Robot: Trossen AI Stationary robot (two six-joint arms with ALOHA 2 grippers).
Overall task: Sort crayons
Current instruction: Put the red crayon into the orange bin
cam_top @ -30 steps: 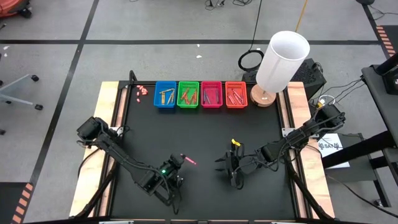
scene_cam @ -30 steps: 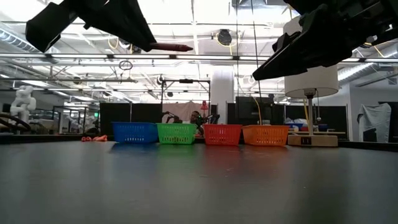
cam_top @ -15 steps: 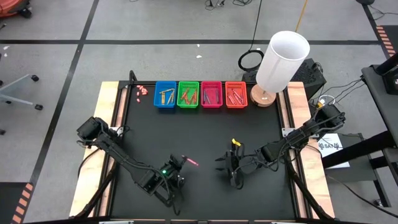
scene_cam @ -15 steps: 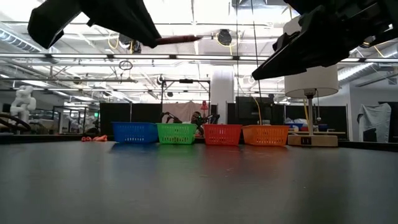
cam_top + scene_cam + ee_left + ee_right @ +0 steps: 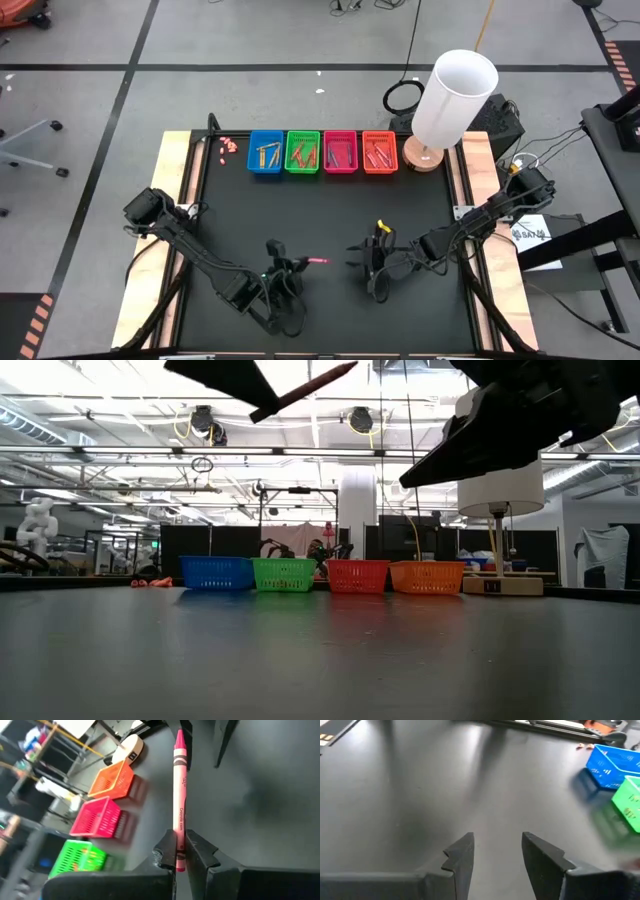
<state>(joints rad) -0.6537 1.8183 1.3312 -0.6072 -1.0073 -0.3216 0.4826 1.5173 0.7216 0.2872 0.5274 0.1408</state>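
Left gripper (image 5: 176,851) held above the near middle of the black bench (image 5: 330,215), fingers (image 5: 162,855) closed on the lower end of a pink crayon (image 5: 179,800), pinching it from both sides. Crayon sticking straight out past the fingertips, pointed tip forward, wrapper printed with dark lettering; seen from above as a short pink stick (image 5: 318,261) lying roughly level and pointing toward the right arm; seen from bench height tilted upward, tip high (image 5: 305,390), well clear of the surface. Right gripper (image 5: 492,852) hanging just across from it over the near right part of the bench, fingers (image 5: 462,857) parted with a clear gap and nothing between them, only bare black surface beneath. Four small baskets in a row along the far edge, side by side: blue basket (image 5: 265,153), green basket (image 5: 302,152), pink basket (image 5: 340,152), orange basket (image 5: 379,152), each with several crayons lying inside, colours too small to tell apart. Little cluster of pinkish bits (image 5: 227,146) on the bench just beside the blue basket, toward the far left corner. Lamp with a white shade (image 5: 455,97) standing at the far right corner, next to the orange basket.
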